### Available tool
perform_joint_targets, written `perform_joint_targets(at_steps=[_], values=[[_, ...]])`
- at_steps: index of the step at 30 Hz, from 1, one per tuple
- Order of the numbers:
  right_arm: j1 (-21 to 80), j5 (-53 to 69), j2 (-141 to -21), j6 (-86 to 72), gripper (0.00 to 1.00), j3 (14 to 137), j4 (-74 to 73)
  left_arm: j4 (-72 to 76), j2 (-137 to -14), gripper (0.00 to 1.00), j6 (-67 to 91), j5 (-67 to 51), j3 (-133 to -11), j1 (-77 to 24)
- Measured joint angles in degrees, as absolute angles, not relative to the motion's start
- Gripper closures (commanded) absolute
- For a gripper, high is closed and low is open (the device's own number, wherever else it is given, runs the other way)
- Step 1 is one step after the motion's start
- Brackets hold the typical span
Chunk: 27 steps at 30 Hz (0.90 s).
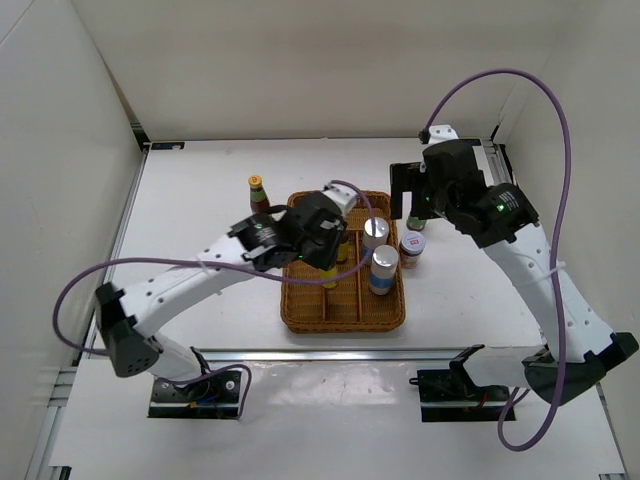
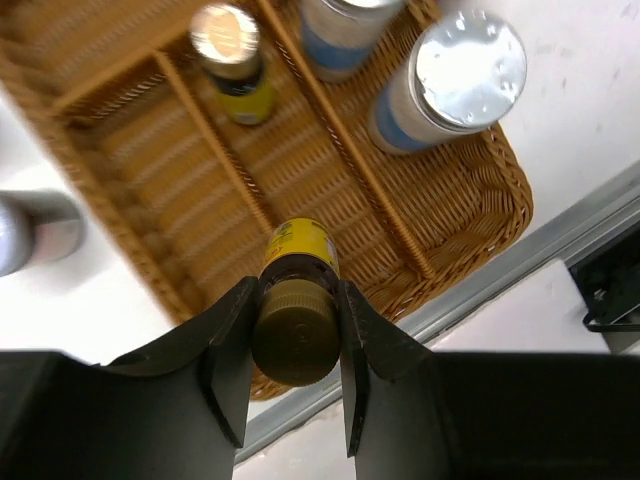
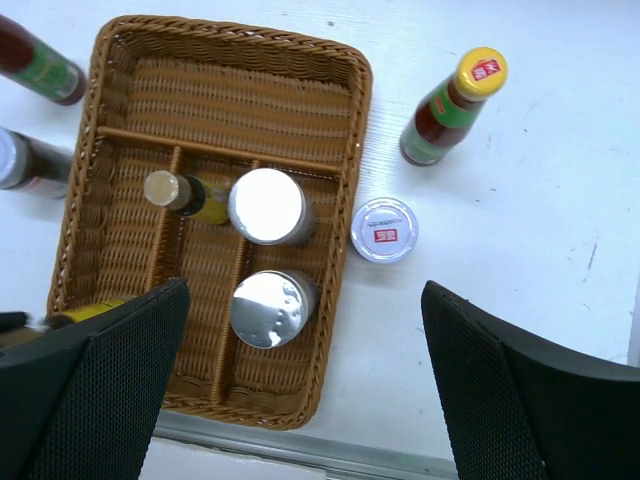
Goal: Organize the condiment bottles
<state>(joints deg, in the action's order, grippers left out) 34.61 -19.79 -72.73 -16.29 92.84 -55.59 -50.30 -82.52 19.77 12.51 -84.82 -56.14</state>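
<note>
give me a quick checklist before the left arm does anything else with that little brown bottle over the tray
1. Grip: left gripper shut on the small brown bottle at its cap: ok.
2. Bottle's base resting in the wicker tray or hanging above it: hanging above it.
3. Neighbours: both shakers upright, apart from the held bottle: ok.
4. Other arm: right gripper open, holding nothing: ok.
5. Everything in the tray: not ok, the white-lidded jar and a tall bottle stand outside.
</note>
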Motion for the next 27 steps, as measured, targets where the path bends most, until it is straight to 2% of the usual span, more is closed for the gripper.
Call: perform_joint_targets(at_steps=[7, 12, 16, 17, 18, 21, 22, 24, 25, 27], values=[[33.1, -21.0, -71.2, -16.3, 0.01, 92.3, -56.9, -46.9, -91.3, 0.89, 19.7, 12.1, -84.8, -57.9], [33.1, -21.8, -68.9, -16.3, 0.01, 91.0, -57.3, -43.7, -94.7, 0.86, 19.5, 12.5, -84.8, -57.9], [33.1, -22.5, -68.7, -16.3, 0.01, 90.4, -57.3, -42.0, -96.8, 0.76, 19.5, 12.7, -84.8, -57.9], [33.1, -22.7, -68.7, -16.3, 0.01, 90.0, -57.3, -41.6, -97.1, 0.7, 19.5, 12.8, -84.8, -57.9], [33.1, -22.8, -68.7, -16.3, 0.01, 89.6, -57.3, -41.4, -97.4, 0.53, 19.5, 12.9, -84.8, -58.0], [33.1, -23.5, -68.7, -16.3, 0.01, 88.8, -57.4, -41.0, -97.8, 0.33, 19.4, 13.3, -84.8, -58.3], [33.1, -23.8, -68.7, -16.3, 0.01, 88.6, -57.4, -40.6, -97.8, 0.21, 19.5, 13.4, -84.8, -58.3], [32.9, -24.3, -68.9, -16.5, 0.01, 88.0, -57.5, -39.9, -97.8, 0.14, 19.4, 13.8, -84.8, -58.4], [32.6, -24.4, -69.0, -16.7, 0.01, 87.7, -57.5, -39.8, -97.8, 0.0, 19.5, 14.2, -84.8, -58.4], [31.7, -24.7, -69.6, -17.1, 0.01, 86.9, -57.5, -39.7, -97.8, 0.0, 19.5, 14.6, -84.8, -58.4]])
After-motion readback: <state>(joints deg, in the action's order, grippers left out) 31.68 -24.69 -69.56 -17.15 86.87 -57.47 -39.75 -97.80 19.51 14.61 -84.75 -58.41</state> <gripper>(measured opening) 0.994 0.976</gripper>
